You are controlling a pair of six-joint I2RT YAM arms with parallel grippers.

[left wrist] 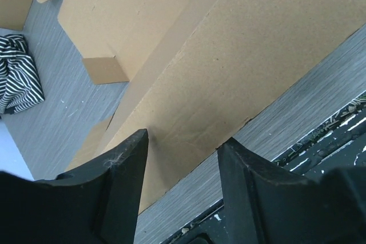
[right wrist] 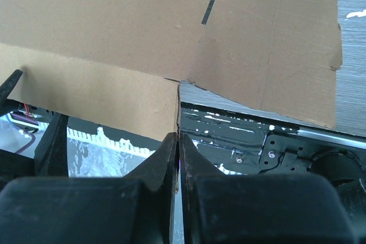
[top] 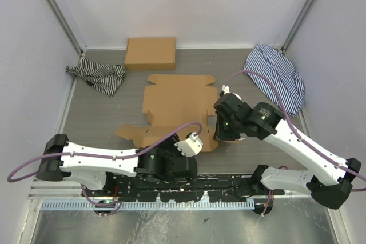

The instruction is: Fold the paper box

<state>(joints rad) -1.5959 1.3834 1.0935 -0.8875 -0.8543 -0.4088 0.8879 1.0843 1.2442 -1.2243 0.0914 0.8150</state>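
The paper box [top: 177, 102] lies as a flat brown die-cut sheet in the middle of the table. My right gripper [top: 217, 134] is at its near right corner. In the right wrist view the gripper [right wrist: 178, 141] is shut on the edge of a raised flap of the paper box [right wrist: 114, 27], seen edge-on between the fingers. My left gripper [top: 197, 141] is at the sheet's near edge. In the left wrist view it [left wrist: 183, 144] is open, its fingertips [left wrist: 128, 158] over the near border of the paper box [left wrist: 229, 55], with nothing gripped.
A second, folded brown cardboard box [top: 150, 53] sits at the back. A black-and-white striped cloth [top: 97, 76] lies at the left and a blue-striped cloth [top: 279, 75] at the back right. Walls enclose the table on three sides. The arm rail [top: 189, 190] runs along the near edge.
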